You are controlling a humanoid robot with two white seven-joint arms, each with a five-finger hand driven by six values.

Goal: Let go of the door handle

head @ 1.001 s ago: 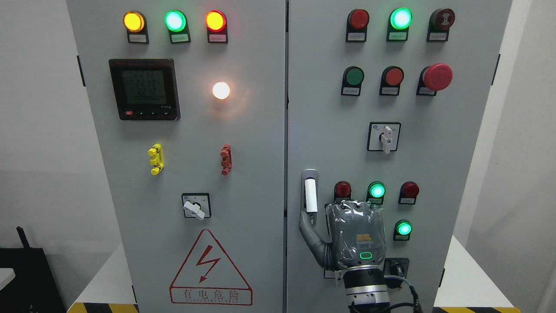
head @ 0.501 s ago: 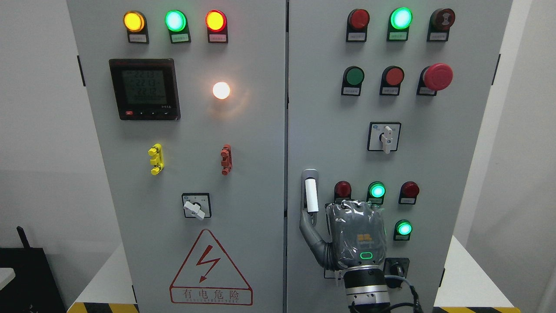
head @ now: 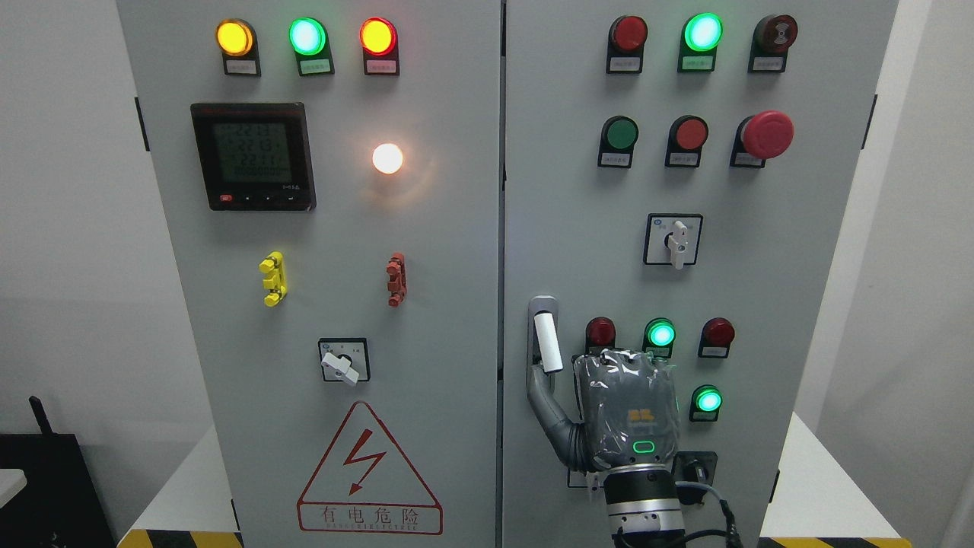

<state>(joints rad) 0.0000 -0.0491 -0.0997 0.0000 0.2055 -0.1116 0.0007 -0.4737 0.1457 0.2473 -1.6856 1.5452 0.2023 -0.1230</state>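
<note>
The white bar-shaped door handle sits in a grey recessed oblong plate at the left edge of the right-hand door of the tall grey metal electrical cabinet, just right of the seam between the two doors. Its long axis runs nearly vertical, the lower end leaning slightly to the right and out of the plate, the upper end pointing up toward the rounded top of the recess. The bar looks smooth and matt, like plastic, with squared-off ends. The right hand, a grey jointed hand wrapped in crinkled clear film with a small green light on its back and a ribbed metal wrist, rises from the bottom edge with its back toward the camera. Its grey thumb stretches up and to the left, the tip touching the lower end of the handle. The other fingers are curled forward against the door panel beside the handle, and whether they close on anything cannot be told, since the back of the hand hides them. Round red and lit green indicator lamps with black collars sit just above and beside the knuckles. The cabinet stands on a white floor.
</note>
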